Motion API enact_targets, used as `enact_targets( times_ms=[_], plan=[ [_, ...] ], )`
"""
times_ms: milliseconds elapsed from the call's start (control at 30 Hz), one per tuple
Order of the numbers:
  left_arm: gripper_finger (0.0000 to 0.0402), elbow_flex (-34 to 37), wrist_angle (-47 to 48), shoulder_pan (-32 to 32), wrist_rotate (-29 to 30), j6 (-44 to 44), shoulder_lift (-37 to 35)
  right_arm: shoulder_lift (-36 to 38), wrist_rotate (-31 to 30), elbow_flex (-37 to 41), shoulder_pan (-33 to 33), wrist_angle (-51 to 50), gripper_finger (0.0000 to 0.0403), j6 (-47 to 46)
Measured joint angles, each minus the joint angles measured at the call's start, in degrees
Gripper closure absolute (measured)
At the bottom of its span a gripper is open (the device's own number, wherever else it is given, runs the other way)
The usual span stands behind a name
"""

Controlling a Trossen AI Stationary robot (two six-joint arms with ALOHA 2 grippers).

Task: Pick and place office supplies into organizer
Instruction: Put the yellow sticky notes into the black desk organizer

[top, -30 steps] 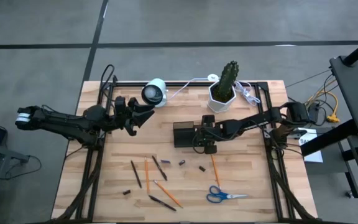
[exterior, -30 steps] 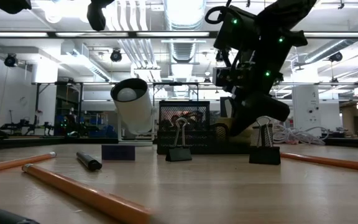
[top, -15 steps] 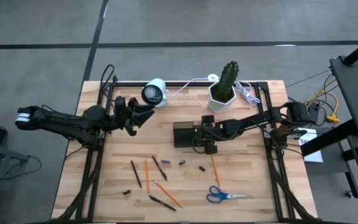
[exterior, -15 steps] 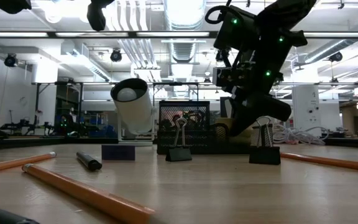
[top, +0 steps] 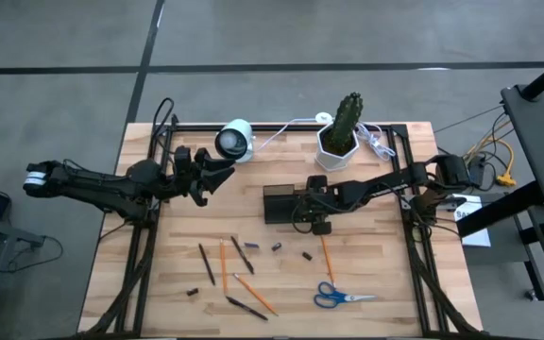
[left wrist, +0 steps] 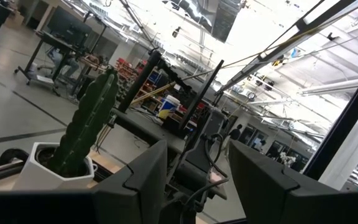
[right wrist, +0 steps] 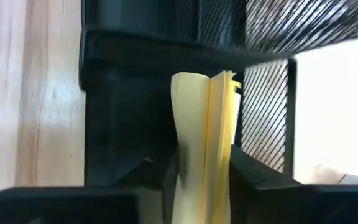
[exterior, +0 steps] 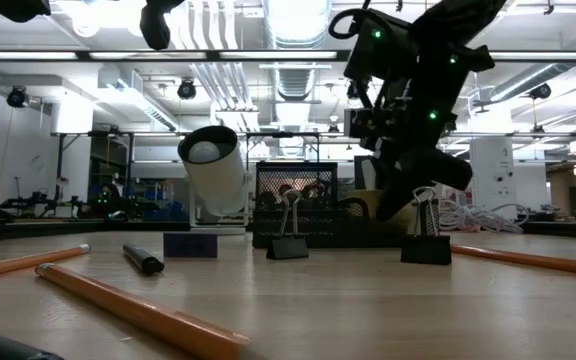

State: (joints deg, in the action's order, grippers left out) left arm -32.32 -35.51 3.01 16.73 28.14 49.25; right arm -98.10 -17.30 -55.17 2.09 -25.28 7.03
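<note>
My right gripper (top: 312, 210) hangs over the black mesh organizer (top: 278, 203), opening around the yellow sticky-note pad (right wrist: 207, 143). In the low view this arm (exterior: 408, 100) slants down over the organizer's right end. On the near half of the table lie orange pencils (top: 223, 264) (top: 327, 255), black pens (top: 206, 263), small dark stubs (top: 307, 255) and blue-handled scissors (top: 343, 296). Two binder clips (exterior: 288, 240) (exterior: 426, 240) stand on the wood. My left gripper (top: 201, 177) waits open at the table's left side, above the wood. My right gripper straddles the sticky-note pad with its two fingers (right wrist: 166, 180), one beside each broad face near the pad's end (right wrist: 207, 177). It comes from above, slanting from the table's right. The pad stands on edge, pointing into the organizer's compartment (right wrist: 129, 112); its outer sheet (right wrist: 185, 99) bows away.
A white hexagonal cactus pot (top: 338, 142) and white cables (top: 376, 142) sit at the far edge, just behind the organizer. A white cylindrical lamp (top: 234, 139) stands at far left beside my left gripper. Black rails (top: 140, 255) run along both sides of the table.
</note>
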Motion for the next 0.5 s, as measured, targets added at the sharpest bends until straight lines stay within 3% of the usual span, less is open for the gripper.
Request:
enact_targets(
  times_ms=[200,500],
  plan=[
    [0.0244,0.0,0.0,0.0,0.0,0.0,0.0,0.0,0.0,-2.4,0.0,-1.3,0.0283,1.8],
    [0.0244,0.0,0.0,0.0,0.0,0.0,0.0,0.0,3.3,-2.6,0.0,-5.0,0.026,-1.0]
  ],
)
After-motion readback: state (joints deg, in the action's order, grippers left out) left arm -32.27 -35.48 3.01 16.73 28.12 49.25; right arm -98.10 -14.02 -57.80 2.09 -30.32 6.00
